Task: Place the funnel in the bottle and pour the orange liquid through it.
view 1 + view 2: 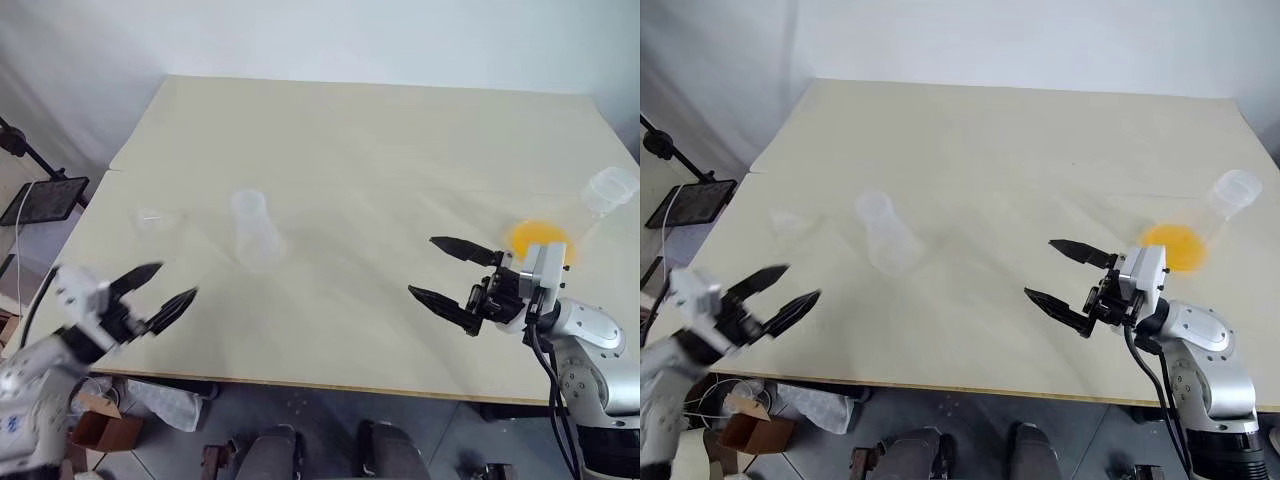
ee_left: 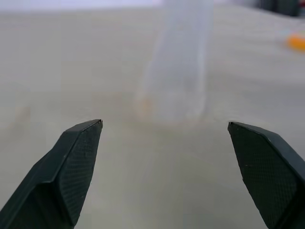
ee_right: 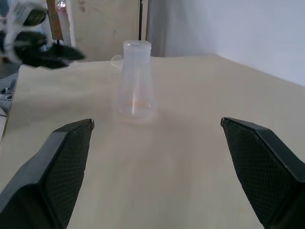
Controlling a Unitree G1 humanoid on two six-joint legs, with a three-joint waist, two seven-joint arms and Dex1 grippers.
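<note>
On the far left, the left pincer (image 1: 160, 290) hovers over the near-left corner of the pale beige tabletop (image 1: 360, 150), its two black fingers spread wide and holding nothing. It points toward the middle of the tabletop. Just beyond it, near the left edge, lies the small, nearly colourless see-through plastic funnel (image 1: 158, 218), faint against the surface and touching nothing else. To its right stands the frosted, whitish translucent bottle (image 1: 255, 228), upright, with a wide base tapering to a narrower neck; its mouth is uncovered, and it stands apart from the funnel. In the right wrist view the bottle (image 3: 136, 81) stands straight ahead between the fingers, well apart from them.

Further right, the right pincer (image 1: 442, 268) hangs above the near-right part of the tabletop, fingers spread wide and empty, pointing left toward the bottle. Behind it, close to the right edge, stands a clear wide-mouthed conical flask (image 1: 600, 200) holding the bright yellow-orange liquid (image 1: 540, 240) pooled in its broad base. The flask stands upright, well apart from the bottle and untouched by either pincer.
</note>
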